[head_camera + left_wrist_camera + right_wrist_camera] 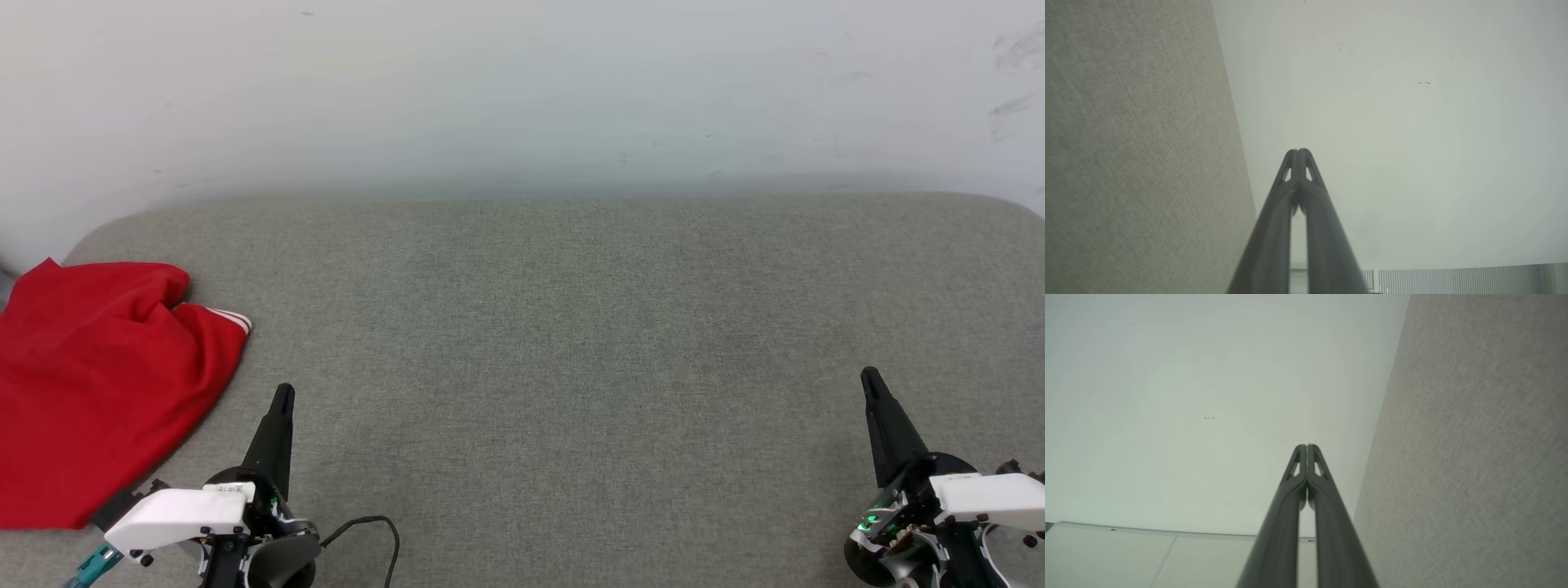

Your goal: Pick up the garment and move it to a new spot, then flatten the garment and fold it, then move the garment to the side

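The garment (98, 384) lies bunched, red, one striped cuff showing; the left end effector (282, 398) and right end effector (870, 380) are pinched together, empty.

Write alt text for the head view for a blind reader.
A red garment lies bunched at the left edge of a grey surface below a white wall. The left end effector and right end effector, both shut and empty, point up from the lower corners.
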Controlling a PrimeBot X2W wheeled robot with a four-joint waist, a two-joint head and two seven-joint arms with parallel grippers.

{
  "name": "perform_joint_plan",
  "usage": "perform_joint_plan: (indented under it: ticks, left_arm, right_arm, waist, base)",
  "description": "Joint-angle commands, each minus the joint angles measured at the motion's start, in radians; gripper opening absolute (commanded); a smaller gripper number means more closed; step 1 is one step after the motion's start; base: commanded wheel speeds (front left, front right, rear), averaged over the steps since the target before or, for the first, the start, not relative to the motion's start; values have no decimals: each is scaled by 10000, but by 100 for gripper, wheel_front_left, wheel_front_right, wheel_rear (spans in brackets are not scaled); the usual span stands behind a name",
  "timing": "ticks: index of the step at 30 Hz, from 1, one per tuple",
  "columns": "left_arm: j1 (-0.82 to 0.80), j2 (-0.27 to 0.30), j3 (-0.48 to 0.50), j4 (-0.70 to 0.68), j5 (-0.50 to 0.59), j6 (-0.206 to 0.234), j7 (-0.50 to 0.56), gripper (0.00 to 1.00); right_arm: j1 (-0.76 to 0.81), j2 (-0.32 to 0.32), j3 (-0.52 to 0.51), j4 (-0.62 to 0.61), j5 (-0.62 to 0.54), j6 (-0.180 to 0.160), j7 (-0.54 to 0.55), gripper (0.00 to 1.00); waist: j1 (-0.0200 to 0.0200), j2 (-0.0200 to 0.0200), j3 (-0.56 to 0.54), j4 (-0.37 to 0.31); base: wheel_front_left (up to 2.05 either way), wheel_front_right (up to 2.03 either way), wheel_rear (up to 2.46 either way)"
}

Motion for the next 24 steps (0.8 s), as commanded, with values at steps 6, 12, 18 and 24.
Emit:
perform_joint_plan:
  ticks: [6,12,18,24]
  left_arm:
    - [-54,-29,28,-11,-18,-18,20,0]
    - [-54,-29,28,-11,-18,-18,20,0]
    - [30,-6,-160,11,35,2,-101,100]
    - [-7,-5,-573,-252,150,2,-424,100]
  right_arm:
    - [-137,38,-9,16,-57,-3,8,0]
    - [-137,38,-11,16,-58,-3,9,0]
    - [93,3,61,-23,-45,0,-90,100]
    - [209,-4,262,-345,-177,0,-387,100]
  waist:
    - [0,0,0,0]
    - [0,0,0,0]
    - [0,0,3,0]
    - [0,0,11,2]
  base:
    - [0,0,0]
    - [0,0,0]
    - [0,0,0]
    - [0,0,0]
